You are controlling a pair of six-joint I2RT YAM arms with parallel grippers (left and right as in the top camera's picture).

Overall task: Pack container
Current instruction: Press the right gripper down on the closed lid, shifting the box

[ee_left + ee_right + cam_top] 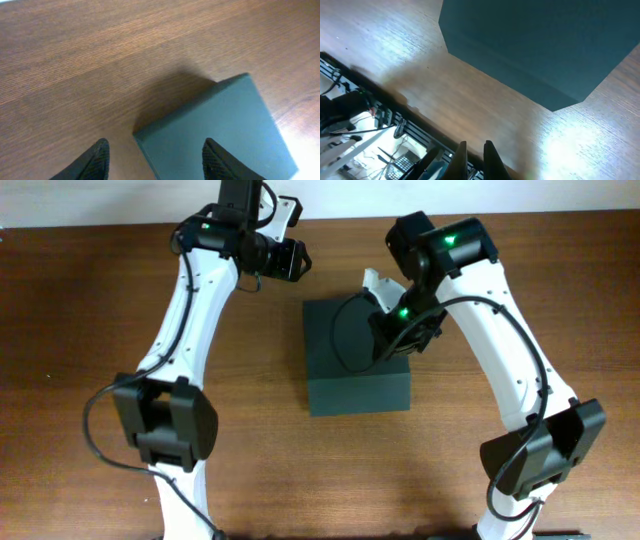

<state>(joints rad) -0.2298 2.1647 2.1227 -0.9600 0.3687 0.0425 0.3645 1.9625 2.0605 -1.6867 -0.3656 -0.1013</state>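
Note:
The container (355, 370) is a dark green-black box in the middle of the table, its top flat and shut. My left gripper (288, 258) hangs beyond its far left corner. In the left wrist view my left gripper (155, 161) is open and empty, with a corner of the container (220, 135) below and between the fingers. My right gripper (375, 282) is raised at the container's far right corner, the arm reaching over the box. In the right wrist view its fingers (475, 159) are almost together with nothing between them, and the container (535, 40) lies apart from them.
The brown wooden table (120, 300) surrounds the box. The right wrist view shows a table edge (385, 97) with black rails, cables and clutter (350, 125) beyond it. A black cable (340, 330) of the right arm loops over the box top.

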